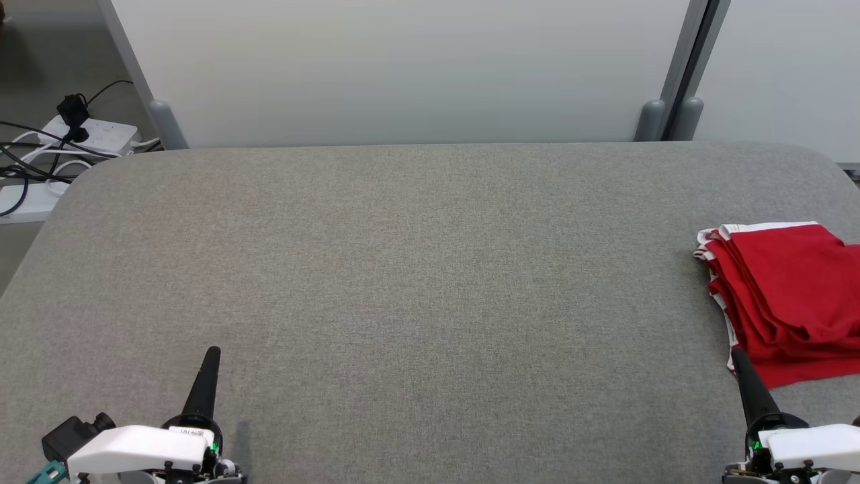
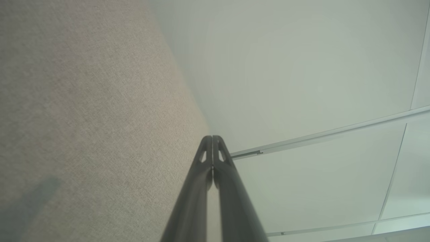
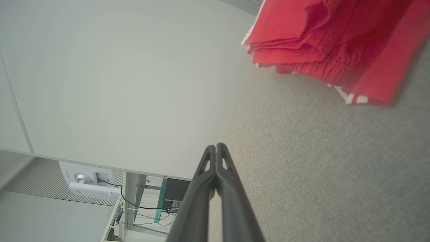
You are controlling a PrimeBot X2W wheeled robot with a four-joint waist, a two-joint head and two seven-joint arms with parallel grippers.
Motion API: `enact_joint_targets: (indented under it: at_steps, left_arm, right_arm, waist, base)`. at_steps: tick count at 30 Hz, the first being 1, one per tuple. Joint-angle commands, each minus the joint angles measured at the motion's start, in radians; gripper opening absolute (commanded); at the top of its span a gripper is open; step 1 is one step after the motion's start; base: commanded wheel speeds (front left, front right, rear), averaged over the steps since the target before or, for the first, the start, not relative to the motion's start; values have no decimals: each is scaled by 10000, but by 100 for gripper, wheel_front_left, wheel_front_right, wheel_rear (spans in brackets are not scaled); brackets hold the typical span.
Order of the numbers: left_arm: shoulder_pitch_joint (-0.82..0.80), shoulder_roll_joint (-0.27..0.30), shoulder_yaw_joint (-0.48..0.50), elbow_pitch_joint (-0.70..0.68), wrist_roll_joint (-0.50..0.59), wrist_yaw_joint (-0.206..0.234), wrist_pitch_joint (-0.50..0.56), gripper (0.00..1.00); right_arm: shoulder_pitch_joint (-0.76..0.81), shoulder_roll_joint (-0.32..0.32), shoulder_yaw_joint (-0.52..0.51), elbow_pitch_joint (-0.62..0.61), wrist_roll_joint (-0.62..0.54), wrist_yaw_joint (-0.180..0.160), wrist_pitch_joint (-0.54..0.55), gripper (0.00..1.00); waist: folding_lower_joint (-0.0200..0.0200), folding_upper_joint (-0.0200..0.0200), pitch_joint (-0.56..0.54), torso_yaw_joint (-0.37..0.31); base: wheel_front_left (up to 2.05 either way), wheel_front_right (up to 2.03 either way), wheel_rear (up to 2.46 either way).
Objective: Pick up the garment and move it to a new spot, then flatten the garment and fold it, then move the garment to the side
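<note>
Red garment (image 1: 789, 296) with white-striped trim, on a heathered grey table (image 1: 416, 282).

The right pincer (image 3: 215, 148) rises from the bottom edge with its two dark fingers pressed flat together up to the tips. It hangs over the grey woven desk (image 3: 319, 168), which covers the right half of the view. At the upper right lies the red garment (image 3: 336, 37), folded into a stack of several layers on the desk, with white trim showing at its left corner and along its lower edge. It is well apart from the fingertips. A pale partition panel (image 3: 117, 84) spans the left side. Beneath its edge at the lower left sits a white box (image 3: 89, 183) with black cables (image 3: 134, 205) trailing beside it.
</note>
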Motion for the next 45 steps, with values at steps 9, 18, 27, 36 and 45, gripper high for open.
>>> enact_joint_targets:
  at_steps: [9,18,27,36,45]
  left_arm:
    - [-661,-156,772,-148,-951,-401,327,0]
    - [-757,-436,1168,-82,-1750,-662,617,0]
    - [-812,-598,1397,-45,-2205,-811,784,0]
    - [-813,-601,1402,-45,-2200,-811,789,0]
    - [-813,-605,1408,-45,-2196,-811,793,0]
  right_arm:
    - [-616,-210,56,-69,1326,2,251,0]
    - [-797,-217,-18,75,2471,2,426,0]
    - [-902,-214,-71,158,3117,2,534,0]
    - [-904,-199,-92,159,3100,2,551,0]
    - [-906,-184,-113,160,3082,2,568,0]
  waist:
    - [0,0,27,-11]
    - [0,0,53,-22]
    - [0,0,69,-28]
    - [0,0,69,-28]
    - [0,0,69,-28]
  base:
    - [0,0,0]
    - [0,0,0]
    - [0,0,0]
    - [0,0,0]
    - [0,0,0]
